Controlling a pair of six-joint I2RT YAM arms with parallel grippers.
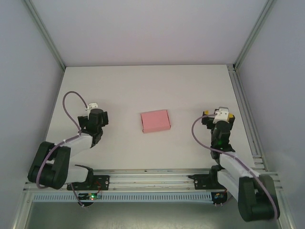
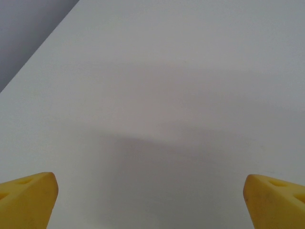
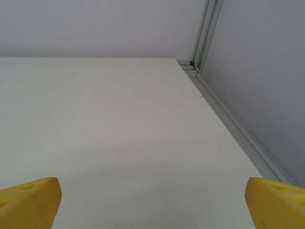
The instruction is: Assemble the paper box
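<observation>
The paper box is a small pink rectangular box lying flat near the middle of the white table, slightly turned. My left gripper hangs over the table well to the left of it. In the left wrist view this gripper stands open, its yellow fingertips far apart over bare table. My right gripper is well to the right of the box. The right wrist view has that gripper open too, with nothing between its yellow fingertips. Neither gripper touches the box.
Pale walls close the table in on the left, back and right. An aluminium rail runs along the right edge to a corner post. A metal rail carrying both arm bases crosses the near edge.
</observation>
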